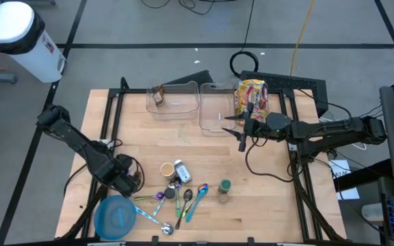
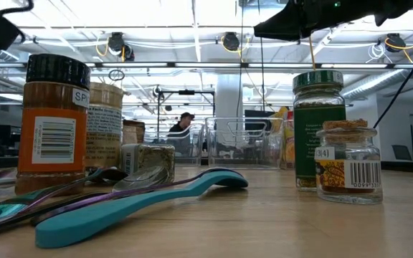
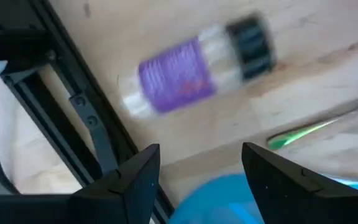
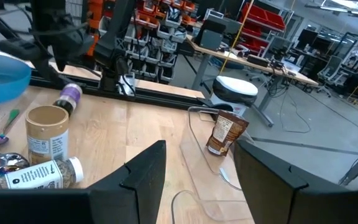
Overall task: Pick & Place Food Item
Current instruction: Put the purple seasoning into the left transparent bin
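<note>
Purple-labelled clear spice jar with a black cap is my best reading of the food item, and the high view does not show it plainly: it seems to lie hidden under the left gripper (image 1: 127, 179), which hangs over the near left of the wooden table (image 1: 265, 198), just beyond the round blue bowl (image 1: 100, 212). The right gripper (image 1: 241, 133) is well apart, at the far right beside the yellow snack bag (image 1: 252, 99), so the left arm is clearly the nearer. The low view shows only dark arm shapes along the top edge and no purple jar. In the left wrist view the jar (image 3: 197, 71) lies on its side on the wood, straight ahead of the left gripper (image 3: 201, 152), whose fingers stand apart and empty; its long axis runs roughly along the line joining the two fingertips, so I judge that the wrist must turn before closing across the body. In the right wrist view the right gripper (image 4: 201, 149) is likewise spread with nothing between its fingers, and the jar (image 4: 70, 95) shows far off, by the left arm.
</note>
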Robot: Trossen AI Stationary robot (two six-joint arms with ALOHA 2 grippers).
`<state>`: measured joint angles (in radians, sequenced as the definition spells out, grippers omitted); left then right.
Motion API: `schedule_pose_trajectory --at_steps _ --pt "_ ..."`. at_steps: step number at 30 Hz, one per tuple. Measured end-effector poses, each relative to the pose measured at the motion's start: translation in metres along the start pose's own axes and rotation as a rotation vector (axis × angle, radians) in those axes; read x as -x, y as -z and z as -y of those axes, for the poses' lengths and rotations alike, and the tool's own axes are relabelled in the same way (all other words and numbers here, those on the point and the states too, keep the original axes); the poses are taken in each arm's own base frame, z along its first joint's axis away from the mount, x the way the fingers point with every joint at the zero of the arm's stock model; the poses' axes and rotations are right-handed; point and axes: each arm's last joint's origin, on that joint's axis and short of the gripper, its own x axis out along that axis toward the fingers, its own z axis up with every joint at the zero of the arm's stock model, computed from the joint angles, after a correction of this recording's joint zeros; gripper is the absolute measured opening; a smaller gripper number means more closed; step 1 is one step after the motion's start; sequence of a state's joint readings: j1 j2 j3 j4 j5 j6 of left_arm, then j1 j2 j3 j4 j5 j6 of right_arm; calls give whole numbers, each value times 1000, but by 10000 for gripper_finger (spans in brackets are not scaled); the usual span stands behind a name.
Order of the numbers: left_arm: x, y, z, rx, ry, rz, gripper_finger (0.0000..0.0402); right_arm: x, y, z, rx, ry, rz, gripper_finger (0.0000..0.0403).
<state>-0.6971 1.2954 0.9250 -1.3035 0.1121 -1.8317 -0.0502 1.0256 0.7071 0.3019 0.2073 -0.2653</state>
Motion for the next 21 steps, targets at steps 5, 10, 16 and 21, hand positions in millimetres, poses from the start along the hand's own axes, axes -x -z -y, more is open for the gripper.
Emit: schedule_pose_trajectory --at_steps 5,10,16,21 --pt "-6 -1 -1 -117 -4 16 234 0 0 0 0 0 0 183" --pt "-15 -8 -2 -361 1 230 234 0 0 0 0 0 1 183" --pt "-26 -14 -4 -592 -60 359 234 0 0 0 0 0 0 183" --pt "-39 -13 -5 -669 -52 259 234 0 0 0 0 0 0 183"
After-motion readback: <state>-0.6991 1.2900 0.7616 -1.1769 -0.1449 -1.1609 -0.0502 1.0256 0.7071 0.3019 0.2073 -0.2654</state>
